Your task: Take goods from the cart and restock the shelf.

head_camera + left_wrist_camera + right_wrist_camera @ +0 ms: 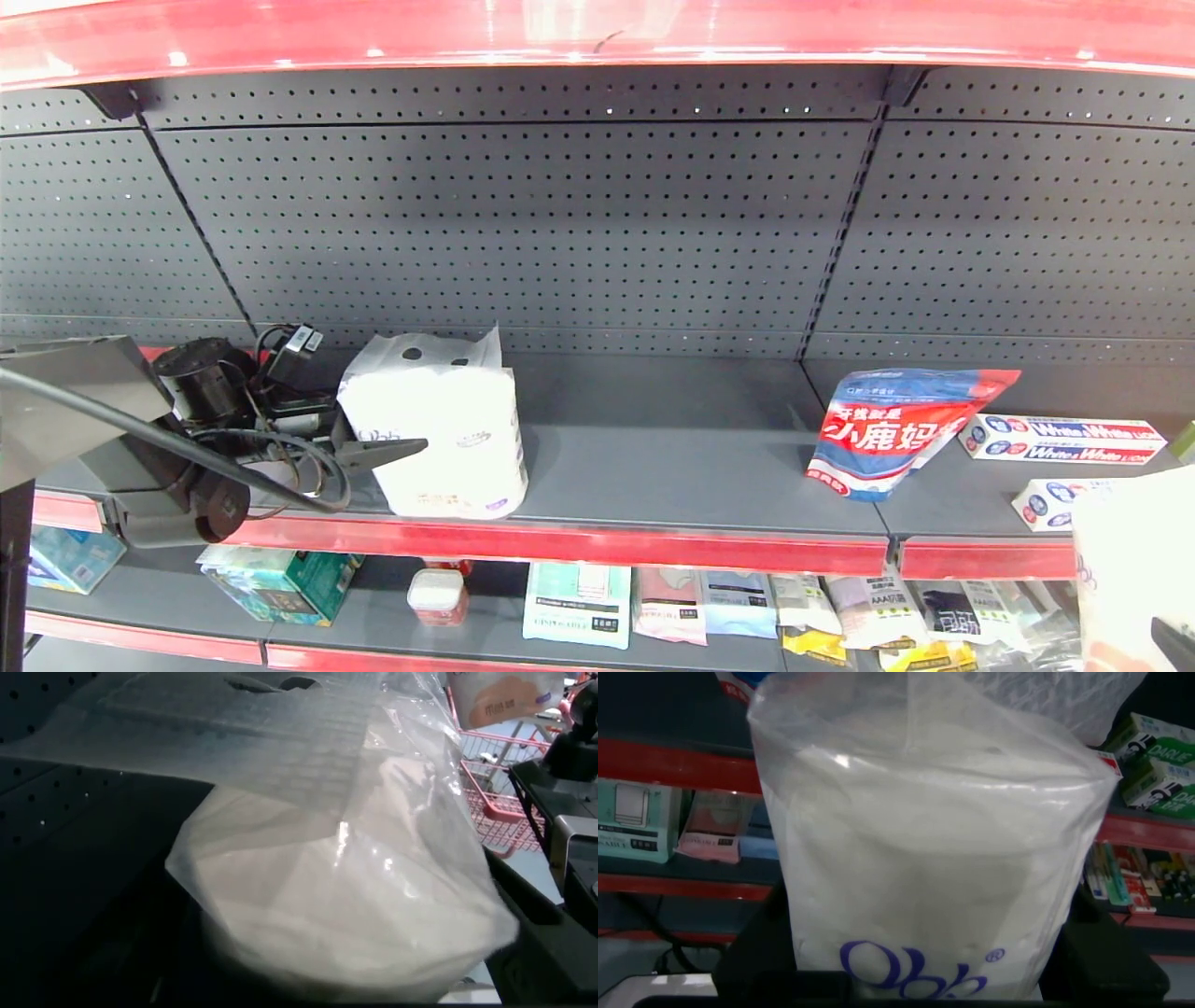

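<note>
Status: partway through; one tissue pack (457, 429) stands upright on the shelf (653, 448), at its left end near the front lip, so that item looks placed; left gripper (378, 450) sits right against the pack's left side, and I cannot tell whether it is clamping or slack; right gripper (924, 985) is clenched on a second tissue pack (924, 849), held in the air off the shelf's right end, below and in front of the lip, not yet stocked; the middle of the shelf is bare, with a red-and-blue pouch (887, 429) and toothpaste boxes (1064, 439) at the right; judgement: left arm needs to back away from the first pack, then the second pack goes next to it or into the middle gap; cart (500, 789) shows behind in the left wrist view, contents unreadable, so remaining stock is unknown.
</note>
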Controlling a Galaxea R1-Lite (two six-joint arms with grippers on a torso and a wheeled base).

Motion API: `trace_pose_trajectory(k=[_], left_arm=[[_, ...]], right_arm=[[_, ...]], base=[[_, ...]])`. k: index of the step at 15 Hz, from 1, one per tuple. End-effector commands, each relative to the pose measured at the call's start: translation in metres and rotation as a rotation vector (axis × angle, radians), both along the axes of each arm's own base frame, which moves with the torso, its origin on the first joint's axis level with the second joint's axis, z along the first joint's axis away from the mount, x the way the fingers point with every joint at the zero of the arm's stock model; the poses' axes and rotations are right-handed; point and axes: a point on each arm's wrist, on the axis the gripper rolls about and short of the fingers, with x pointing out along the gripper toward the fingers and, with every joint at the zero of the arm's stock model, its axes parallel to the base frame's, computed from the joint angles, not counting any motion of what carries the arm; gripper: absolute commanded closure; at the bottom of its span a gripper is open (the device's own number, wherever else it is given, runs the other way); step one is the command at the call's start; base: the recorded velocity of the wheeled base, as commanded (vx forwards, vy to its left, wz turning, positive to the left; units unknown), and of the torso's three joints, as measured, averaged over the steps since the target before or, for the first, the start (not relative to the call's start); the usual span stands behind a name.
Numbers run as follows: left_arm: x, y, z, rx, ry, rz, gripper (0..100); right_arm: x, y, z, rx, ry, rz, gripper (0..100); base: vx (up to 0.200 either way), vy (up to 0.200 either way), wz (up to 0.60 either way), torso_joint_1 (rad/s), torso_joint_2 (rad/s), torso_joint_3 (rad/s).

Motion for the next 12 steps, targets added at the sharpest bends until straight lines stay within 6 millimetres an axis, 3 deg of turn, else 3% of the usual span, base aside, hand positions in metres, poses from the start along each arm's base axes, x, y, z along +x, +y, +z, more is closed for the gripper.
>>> trace_pose_trajectory(k=[1, 7, 12], left_arm=[[0.000, 0.000, 0.002, 0.001, -0.005, 0.000, 0], [-0.004, 0.001, 0.023, 0.006, -0.059, 0.003, 0], [-0.015, -0.001, 0.057, -0.002, -0.129, 0.097, 0]], right_arm=[[0.000, 0.000, 0.000, -0.001, -0.001, 0.000, 100], [-0.005, 0.001, -0.005, -0.001, -0.014, 0.000, 100], [-0.005, 0.001, -0.004, -0.001, -0.020, 0.001, 100]], base=[[0.000, 0.000, 0.00, 0.000, 0.00, 0.000], [0.000, 0.000, 0.00, 0.000, 0.00, 0.000], [0.000, 0.000, 0.00, 0.000, 0.00, 0.000]])
